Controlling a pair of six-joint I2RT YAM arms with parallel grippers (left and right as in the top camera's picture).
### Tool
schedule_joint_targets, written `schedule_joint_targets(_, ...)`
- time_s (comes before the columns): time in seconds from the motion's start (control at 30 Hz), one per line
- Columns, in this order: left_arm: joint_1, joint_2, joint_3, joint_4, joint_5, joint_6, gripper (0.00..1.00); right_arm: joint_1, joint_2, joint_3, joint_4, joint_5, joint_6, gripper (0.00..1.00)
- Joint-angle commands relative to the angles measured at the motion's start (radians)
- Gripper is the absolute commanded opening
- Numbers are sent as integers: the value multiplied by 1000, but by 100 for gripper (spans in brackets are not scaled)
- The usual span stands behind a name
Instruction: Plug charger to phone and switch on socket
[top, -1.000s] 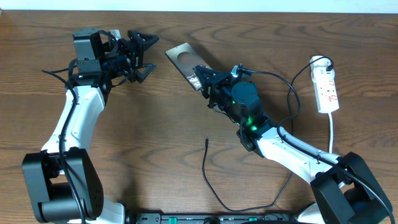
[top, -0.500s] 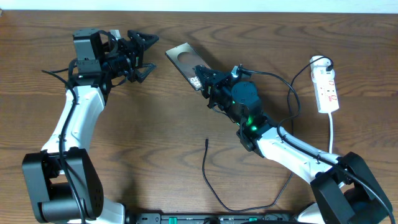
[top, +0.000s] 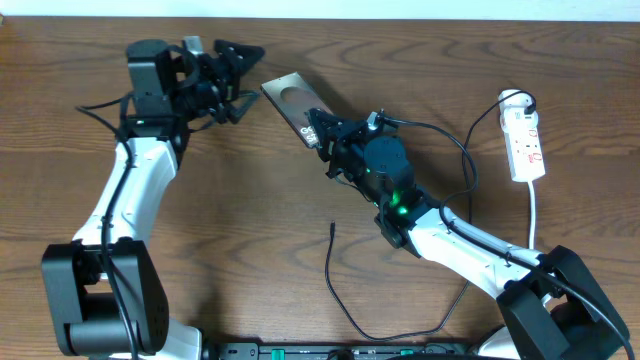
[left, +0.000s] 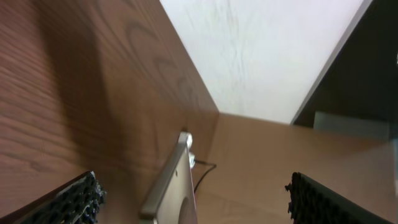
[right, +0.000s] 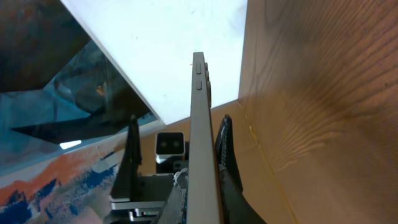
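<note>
The phone (top: 287, 100) is a flat brown-grey slab with an oval mark, held slantwise above the table's top middle. My right gripper (top: 322, 132) is shut on its lower end; the right wrist view shows the phone's thin edge (right: 200, 124) between the fingers. My left gripper (top: 243, 70) is open and empty just left of the phone's far end, which shows between its fingers (left: 177, 180). The charger (top: 333, 275), a thin black cable, lies on the table with its plug tip (top: 332, 226) free. The white socket (top: 525, 143) lies at the right edge.
The socket's white cord (top: 534, 215) runs down the right side. A black cable (top: 462, 145) loops from my right arm toward the socket. The table's far edge (top: 400, 17) lies just behind the phone and my left gripper.
My left gripper has moved right and toward the far edge, closer to the phone's far end. The right gripper and phone have shifted slightly left.
</note>
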Motion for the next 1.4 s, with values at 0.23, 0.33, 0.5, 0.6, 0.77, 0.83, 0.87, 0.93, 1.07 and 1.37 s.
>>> schedule_joint_targets(0.23, -15, -14, -10, 20, 110, 96, 92, 20, -6, 18, 68, 23, 14, 1)
schedule_joint_targets(0.33, -15, -14, -10, 21, 124, 108, 92, 31, -6, 18, 74, 26, 14, 1)
schedule_joint_targets(0.5, -29, -14, -11, 21, 131, 113, 92, 53, -6, 18, 80, 35, 14, 1)
schedule_joint_targets(0.6, -40, -14, -11, 21, 127, 121, 92, 68, -6, 18, 80, 49, 18, 1)
schedule_joint_targets(0.77, -48, -14, -11, 24, 112, 123, 92, 75, -6, 18, 84, 51, 18, 1)
schedule_joint_targets(0.83, -48, -14, -11, 25, 89, 122, 92, 76, -6, 18, 92, 67, 32, 1)
schedule_joint_targets(0.87, -48, -14, -11, 24, 74, 116, 92, 79, -6, 18, 97, 80, 45, 1)
schedule_joint_targets(0.93, -48, -14, -11, 32, 55, 94, 92, 84, -6, 18, 106, 114, 53, 1)
schedule_joint_targets(1.07, -48, -14, -11, 82, 48, 39, 92, 87, -6, 18, 108, 154, 107, 1)
schedule_joint_targets(1.37, -50, -14, -11, 114, 47, 18, 92, 121, -6, 18, 117, 188, 134, 1)
